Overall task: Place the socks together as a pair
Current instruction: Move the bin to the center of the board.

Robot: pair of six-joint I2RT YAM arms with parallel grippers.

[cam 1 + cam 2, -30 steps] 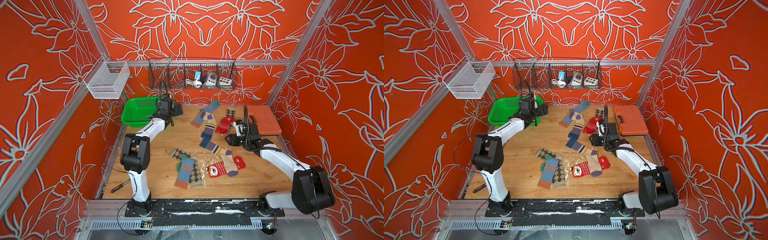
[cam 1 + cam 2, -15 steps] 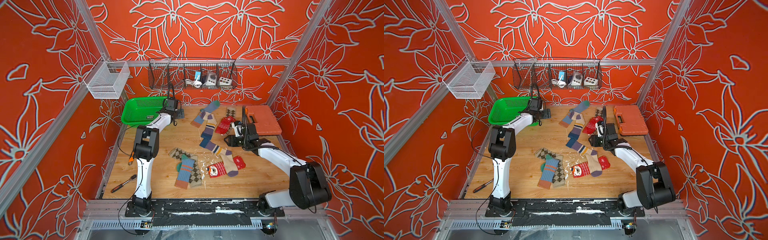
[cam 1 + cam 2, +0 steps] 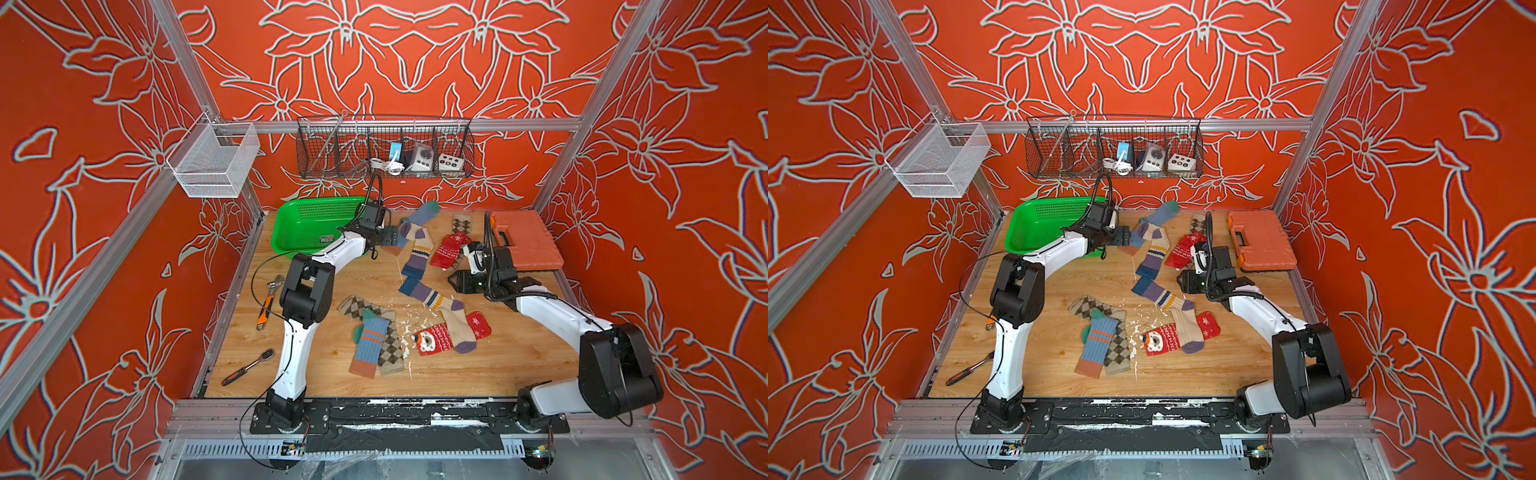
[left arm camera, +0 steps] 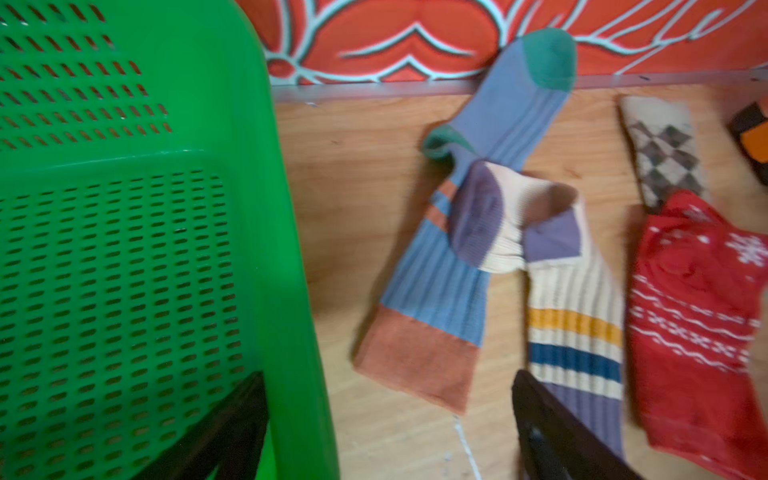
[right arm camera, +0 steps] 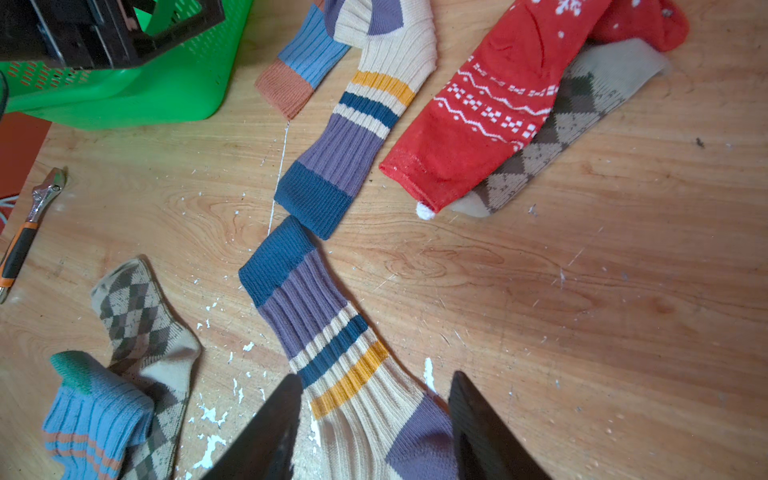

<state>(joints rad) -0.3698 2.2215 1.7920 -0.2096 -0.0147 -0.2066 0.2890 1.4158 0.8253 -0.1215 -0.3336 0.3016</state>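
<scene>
left arm (image 3: 332, 257) extended beside basket (image 3: 286, 224) | right end effector (image 3: 456, 284) near striped sock (image 3: 430, 296)

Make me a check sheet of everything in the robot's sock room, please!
Surface: wooden table, speckled with white flecks.
Job's things: eight socks, scattered and mixed; a blue sock lies on a diamond sock.
Clutter: wrench, ratchet, green basket, orange case.
Tools: left tool open by the green basket's edge; right tool open above a striped sock.
Cables: black cable loops off the left arm; another arches over the right arm.
Surroundings: red flowered walls, wire rack holding gadgets, white mesh basket.
</scene>
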